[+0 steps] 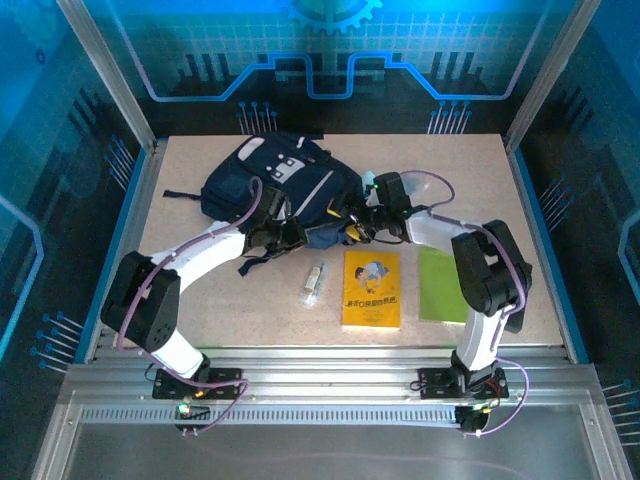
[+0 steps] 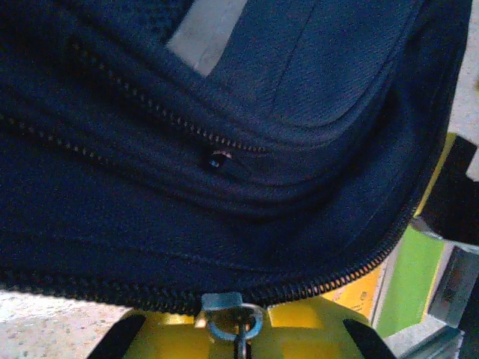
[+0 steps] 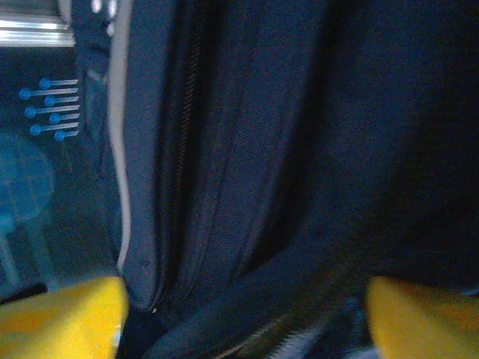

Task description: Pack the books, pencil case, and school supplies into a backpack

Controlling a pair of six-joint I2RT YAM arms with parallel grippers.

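Backpack (image 1: pixel 265 175), dark navy fabric: my left gripper (image 1: pixel 288 236) pinched shut on its grey zip pull (image 2: pixel 232 314); right gripper (image 1: pixel 366 228) parted, empty. Thin yellow book (image 1: pixel 371 290) lies just nearward of right gripper, lengthwise toward it.

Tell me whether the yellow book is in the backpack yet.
Out: the yellow book lies flat on the table, near the backpack.

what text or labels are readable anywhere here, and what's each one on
No text here is clear enough to quote.
yellow book: one dark line of title print under the cartoon, too small to read; fine print on its corner in the left wrist view is blurred.
backpack: dark marks on the white-grey patch, too small to read.
lime-green book: plain cover, no text.
clear tube: no legible label.
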